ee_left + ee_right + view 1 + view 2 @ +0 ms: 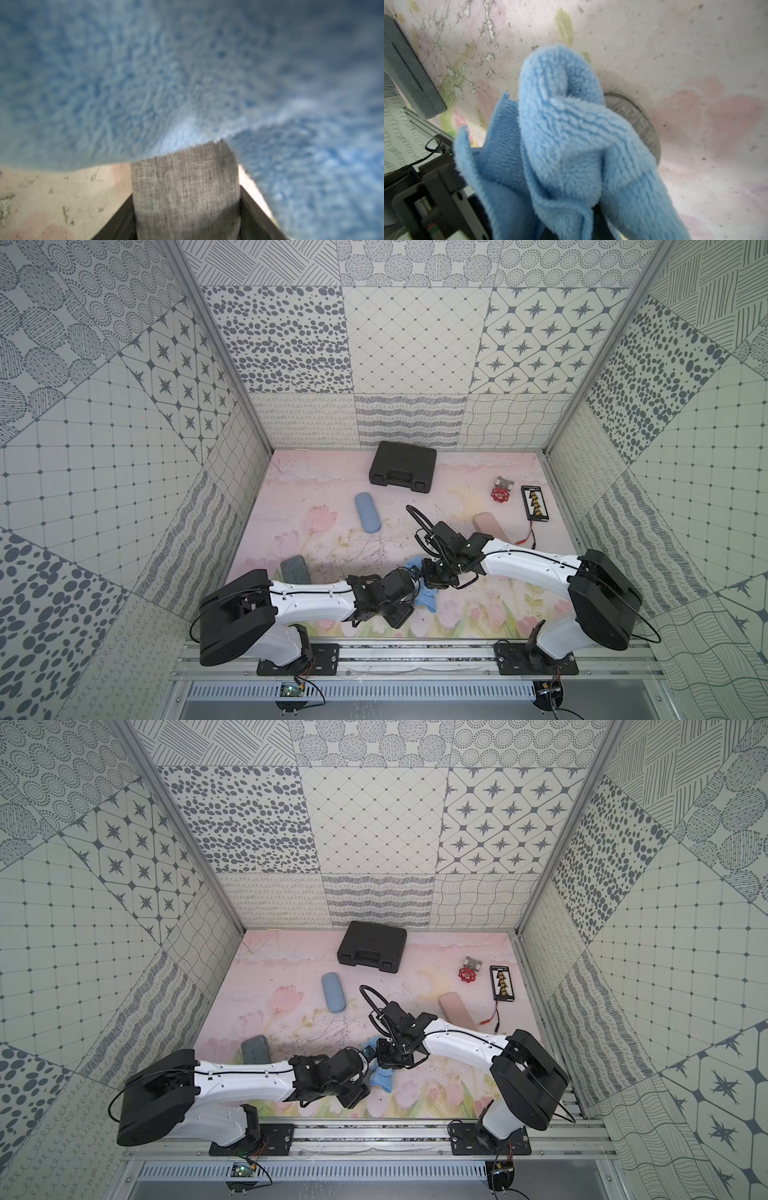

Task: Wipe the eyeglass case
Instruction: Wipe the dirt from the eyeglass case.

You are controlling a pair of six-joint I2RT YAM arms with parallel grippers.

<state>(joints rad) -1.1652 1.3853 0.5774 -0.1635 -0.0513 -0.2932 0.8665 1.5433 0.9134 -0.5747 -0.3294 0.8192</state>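
Eyeglass case (pixel 185 187), the grey woven one, sits squeezed between the jaws of our left gripper (pixel 412 578), near the 6 o'clock edge of the pink table (pixel 332 497). Our right gripper (pixel 434 577), just at 3 o'clock of the left one, is pinched tight on a fluffy blue cloth (pixel 571 135) that lies over the case's round end. We see a blue case (pixel 368 513) lying well apart at 11 o'clock.

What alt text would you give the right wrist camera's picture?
A bunched blue microfibre cloth, pinched in the right gripper, fills the middle. Behind it peeks the rounded end of a grey fabric eyeglass case, over a scuffed pink floral tabletop.
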